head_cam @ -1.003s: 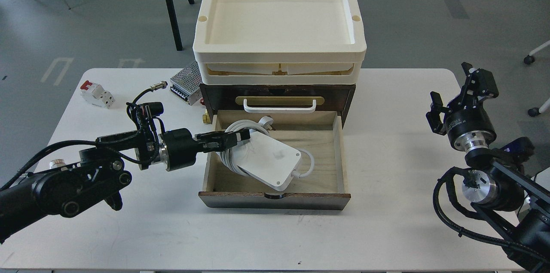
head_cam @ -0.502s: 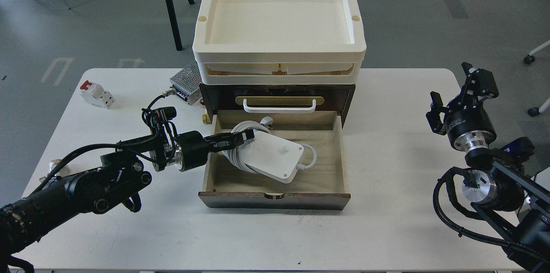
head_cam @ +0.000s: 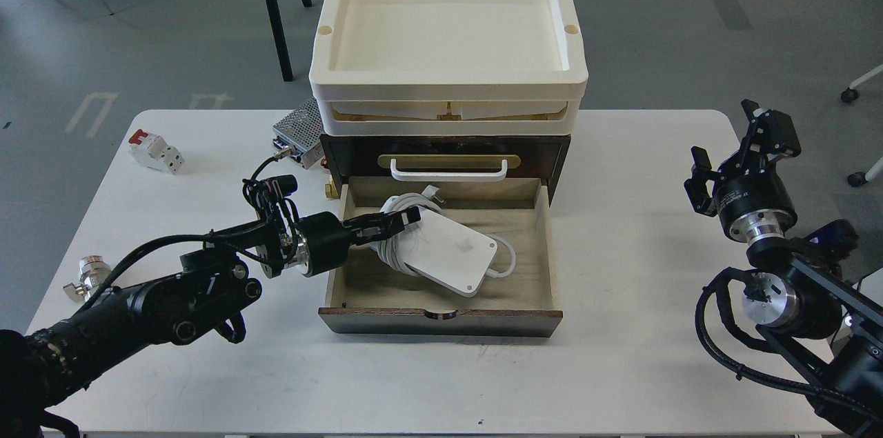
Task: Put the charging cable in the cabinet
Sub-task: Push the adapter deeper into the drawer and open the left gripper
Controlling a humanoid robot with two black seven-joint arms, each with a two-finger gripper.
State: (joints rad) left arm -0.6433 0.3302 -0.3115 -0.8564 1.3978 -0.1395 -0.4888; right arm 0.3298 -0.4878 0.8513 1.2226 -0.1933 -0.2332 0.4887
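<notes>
Nearest, along the bottom of the frame, bare white tabletop (head_cam: 428,383). Just above it, at centre, the cabinet's (head_cam: 331,148) pale wood drawer (head_cam: 545,252) pulled open toward the viewer, dark front edge lowest. Inside, left of centre, the charging cable (head_cam: 452,259): flat white brick lying at a slant, cord coiled around its upper-left end, a loop of cord showing at its right side. Reaching in over the drawer's left wall from the lower left, the left claw (head_cam: 397,221), narrow and closed on the coiled end of the charging cable. At far right of the frame, the right claw (head_cam: 724,145) raised well clear of the cabinet, fingers spread wide, holding nothing. Higher, a white handle (head_cam: 448,170) on a brass plate across the dark cabinet front. Left of it (partly hidden by the cabinet) a silver perforated box (head_cam: 298,129), and further left a white-and-red block (head_cam: 156,150). Farthest, stacked cream trays (head_cam: 448,83) on top of the cabinet.
</notes>
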